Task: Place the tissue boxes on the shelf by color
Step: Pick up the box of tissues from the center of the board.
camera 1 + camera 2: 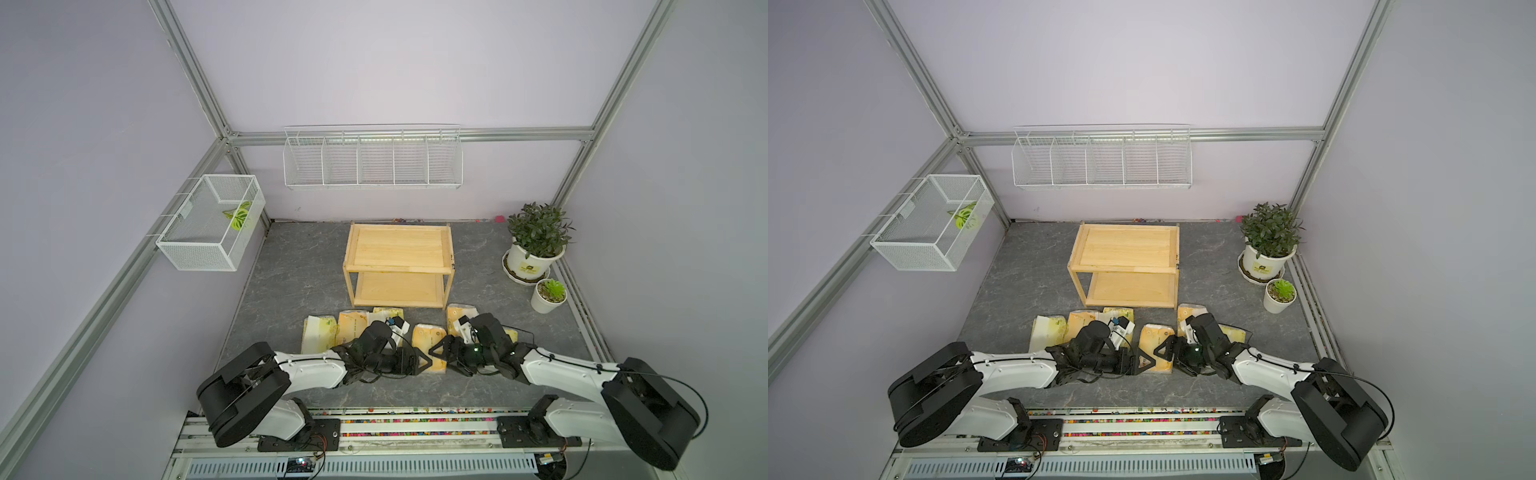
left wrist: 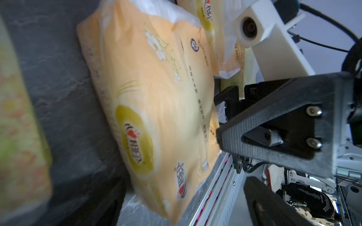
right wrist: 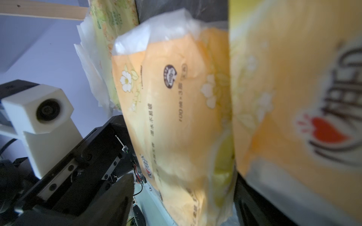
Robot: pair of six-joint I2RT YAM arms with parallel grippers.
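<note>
Bench surface: dark grey stone-pattern mat [image 1: 291, 282], matte. Far centre: shelf [image 1: 399, 249] of pale bare wood with a rimmed flat top, open sides and a lower tier that shows from the near side. Neither tier carries a pack, so sorting reads as not yet begun. Six tissue packs [image 1: 351, 326] lie in a ragged row on the mat just near of the shelf. They are soft and pillow-shaped in glossy printed film, some with white tissue puffing from one end, and orange-yellow and pale yellow-green are mixed together. Step in hand, as judged: first pick, of the orange pack [image 1: 428, 338] mid-row, with both arms reaching to its near end. Left gripper [image 1: 420, 362] sits at the pack's left side with its fingers spread wide, one fingertip [image 2: 231, 133] just beside the film edge, nothing held. Right gripper [image 1: 439, 351] sits at the pack's right side. The right wrist view shows the pack between its fingers, but contact is hidden, so I cannot tell whether it pinches. The next move calls for a firm squeeze across the narrow width. The film is slick and the fill compresses, so expect sag or slip on the lift, then a carry far to the tier chosen for orange.
</note>
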